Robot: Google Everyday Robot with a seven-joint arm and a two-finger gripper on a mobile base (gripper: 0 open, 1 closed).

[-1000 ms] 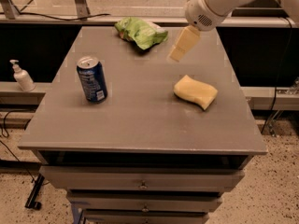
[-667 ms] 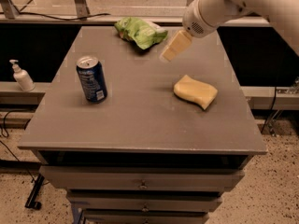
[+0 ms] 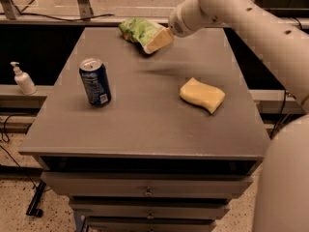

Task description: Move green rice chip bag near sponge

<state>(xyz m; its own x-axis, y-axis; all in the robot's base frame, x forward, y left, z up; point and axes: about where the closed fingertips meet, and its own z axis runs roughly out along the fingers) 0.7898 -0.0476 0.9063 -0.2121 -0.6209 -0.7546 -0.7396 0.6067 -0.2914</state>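
Note:
The green rice chip bag point(image 3: 139, 31) lies wrinkled at the far edge of the grey table point(image 3: 145, 124), left of centre. The pale yellow sponge point(image 3: 202, 94) lies on the right half of the table, well apart from the bag. My gripper point(image 3: 159, 40) reaches in from the upper right on the white arm point(image 3: 227, 8). It is right at the bag's right end and overlaps it in view. I cannot tell whether it touches the bag.
A blue soda can point(image 3: 95, 81) stands upright on the left half of the table. A white pump bottle point(image 3: 22, 79) stands on a ledge off the table's left side. Drawers run below the table's front edge.
The gripper has moved left and toward the far edge, from over the table's middle-right to the bag's right end. The bag, sponge and can have not moved.

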